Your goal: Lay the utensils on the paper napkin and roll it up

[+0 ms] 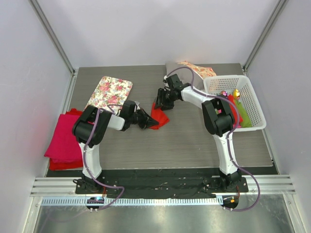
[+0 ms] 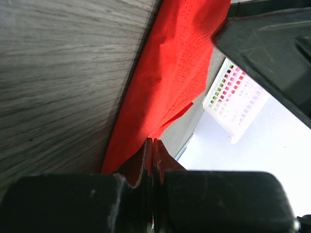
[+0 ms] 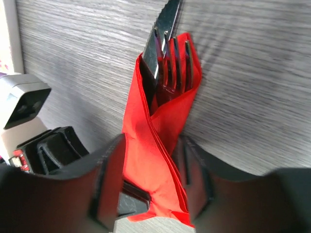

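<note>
The paper napkin (image 3: pixel 165 114), bright red, lies mid-bench (image 1: pixel 184 141) between the two arms, folded lengthwise around a fork (image 3: pixel 177 73) and a serrated knife (image 3: pixel 165 24). The fork tines and the knife blade project from the napkin's open upper end, and the blade tip rests on the grey woodgrain surface. The right pincer (image 3: pixel 150 145) straddles the wrapped bundle, one finger on each side. Both fingers are still open around the paper, not yet pressing on it. The left pincer (image 2: pixel 151 150) is closed, with a red edge of the napkin pinched between its fingers. A floral tray (image 1: pixel 109 92) lies at the rear left. A magenta cloth stack (image 1: pixel 65 138) sits at the left edge. A white slotted basket (image 1: pixel 228 78) stands at the right, well apart from the napkin.
</note>
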Tool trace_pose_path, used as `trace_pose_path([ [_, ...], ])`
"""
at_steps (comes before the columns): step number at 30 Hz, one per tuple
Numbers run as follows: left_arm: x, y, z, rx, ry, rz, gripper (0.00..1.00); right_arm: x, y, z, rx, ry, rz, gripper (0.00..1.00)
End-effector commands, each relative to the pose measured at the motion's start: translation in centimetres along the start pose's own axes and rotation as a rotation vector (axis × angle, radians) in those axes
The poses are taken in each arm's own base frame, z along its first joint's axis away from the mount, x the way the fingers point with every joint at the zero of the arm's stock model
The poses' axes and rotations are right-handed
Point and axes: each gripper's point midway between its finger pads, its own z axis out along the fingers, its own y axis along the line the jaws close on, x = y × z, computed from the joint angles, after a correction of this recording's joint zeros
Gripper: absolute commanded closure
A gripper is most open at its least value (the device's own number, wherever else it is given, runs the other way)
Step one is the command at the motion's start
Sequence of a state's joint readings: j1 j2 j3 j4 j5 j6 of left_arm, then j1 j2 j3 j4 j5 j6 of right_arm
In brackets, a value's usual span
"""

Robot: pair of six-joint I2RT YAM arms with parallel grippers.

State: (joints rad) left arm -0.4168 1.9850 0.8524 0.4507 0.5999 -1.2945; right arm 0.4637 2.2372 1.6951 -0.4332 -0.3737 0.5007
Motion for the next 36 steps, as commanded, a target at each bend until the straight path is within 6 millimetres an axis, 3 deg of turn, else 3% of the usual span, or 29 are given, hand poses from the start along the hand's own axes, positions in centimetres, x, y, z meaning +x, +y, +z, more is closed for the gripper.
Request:
trace_pose_path([
  [1,0.1,2.9,0.5,-0.098,-0.003,-0.012,1.0,0.6,-0.9,1.0,0.071,0.025,-0.041,0.49],
  [5,0.0,2.9,0.5,-0.102,-0.007,-0.012,1.0,1.4,-1.2,1.7,0.098,0.042,-0.053,0.57],
  [9,-0.1,3.0,0.5,-0.105,-0.008,-0.009,1.0,1.9,-1.9,2.1,0.122,0.053,-0.046,0.74],
  [13,-0.3,2.5,0.4,-0.093,-0.018,0.004,1.0,1.9,-1.7,2.0,0.104,0.052,-0.051,0.99],
  [18,-0.7,1.1,0.2,-0.029,-0.044,0.019,0.99,1.6,-0.7,1.5,0.001,0.026,-0.026,0.99],
  [19,-0.7,1.1,0.1,-0.021,-0.047,0.018,0.98,0.7,0.4,0.9,-0.059,-0.01,-0.036,0.99],
  [20,-1.1,0.1,-0.2,0.02,-0.066,0.035,0.96,1.2,0.1,0.9,-0.066,-0.007,-0.023,0.99],
  [22,-1.2,-0.6,-0.5,0.039,-0.076,0.052,0.91,0.4,1.2,0.0,-0.122,-0.05,-0.043,0.99],
  [29,-1.7,-4.7,-2.5,0.139,-0.124,0.163,0.65,0.4,1.7,-0.8,-0.198,-0.099,-0.037,0.99],
  [34,-2.5,-7.5,-5.6,0.211,-0.203,0.245,0.45,0.1,2.6,-1.7,-0.253,-0.13,-0.046,0.99],
  [35,-3.1,-7.7,-6.2,0.217,-0.228,0.255,0.31,0.5,2.4,-1.8,-0.25,-0.122,-0.039,0.99],
  [36,-3.5,-7.9,-6.7,0.218,-0.244,0.266,0.28,-0.4,3.3,-2.5,-0.284,-0.159,-0.062,0.99],
])
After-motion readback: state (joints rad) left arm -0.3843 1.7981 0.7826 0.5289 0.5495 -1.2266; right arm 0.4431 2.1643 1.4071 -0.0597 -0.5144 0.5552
